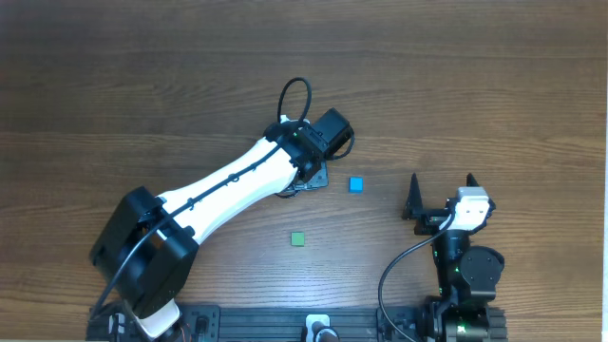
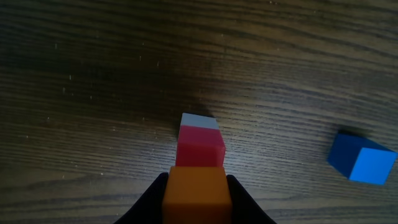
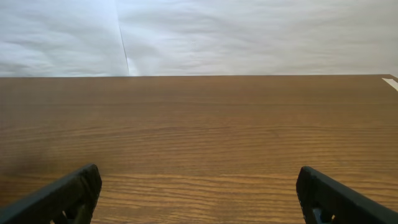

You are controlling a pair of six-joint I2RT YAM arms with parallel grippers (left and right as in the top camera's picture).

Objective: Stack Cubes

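Item, left gripper: reached out to the middle of the wooden surface, its jaws clamped on either side of an orange cube.

Item, red cube: directly under the orange one. We cannot tell whether the two touch. A pale grey face shows just beyond the red; we cannot tell if it is a separate cube.

Item, green cube: lying alone on the surface, nearer to the arm bases than the held cube.

Item, blue cube: on the surface just right of the left gripper, apart from the red cube.

Item, right gripper: close to its own base at the near right, well apart from every cube, jaws spread wide and holding nothing.
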